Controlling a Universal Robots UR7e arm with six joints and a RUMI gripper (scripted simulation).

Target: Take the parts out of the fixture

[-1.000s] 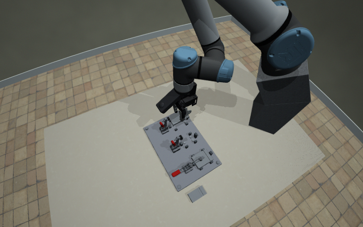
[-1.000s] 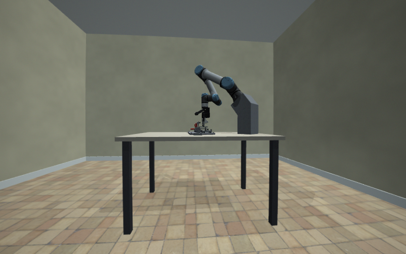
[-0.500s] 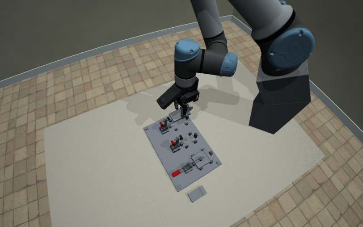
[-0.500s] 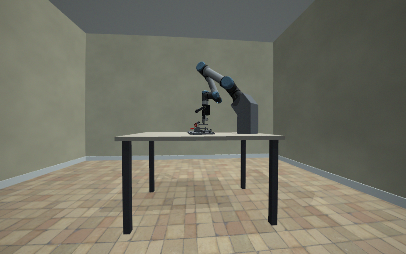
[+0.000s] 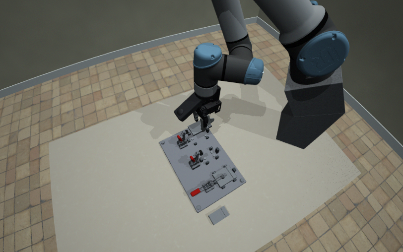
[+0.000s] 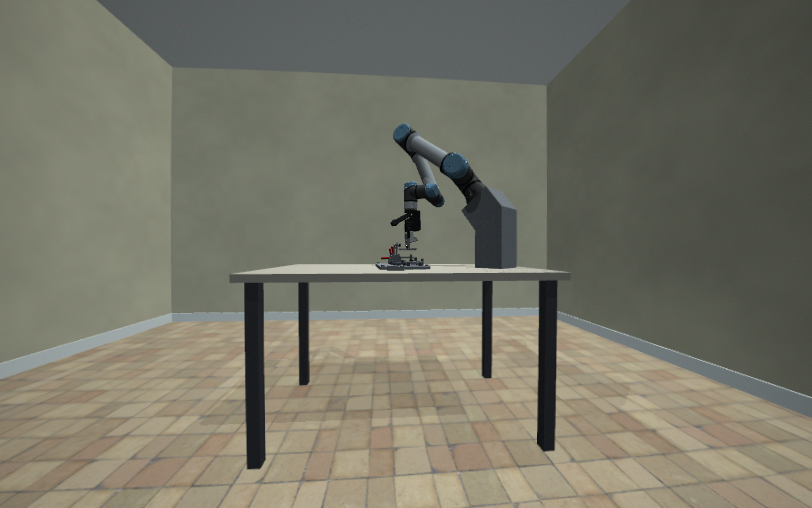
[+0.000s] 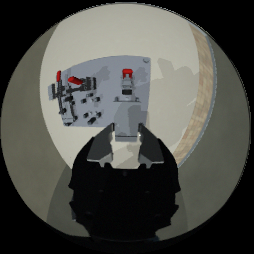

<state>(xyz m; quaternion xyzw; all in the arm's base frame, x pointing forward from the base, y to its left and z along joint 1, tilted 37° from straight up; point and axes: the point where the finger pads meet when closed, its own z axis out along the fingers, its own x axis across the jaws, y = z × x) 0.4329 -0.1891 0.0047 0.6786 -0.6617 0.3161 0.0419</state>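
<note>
The grey fixture plate lies on the table and carries three toggle clamps with red handles. My gripper hangs over the fixture's far end, shut on a flat grey plate part that it holds level a little above the fixture. A second grey plate part lies flat on the table just past the fixture's near end. A third plate part sits in the near station under the long clamp.
The robot's dark base block stands on the table to the right of the fixture. Small locator pins and blocks stick up from the fixture's middle. The table's edges drop to a tiled floor.
</note>
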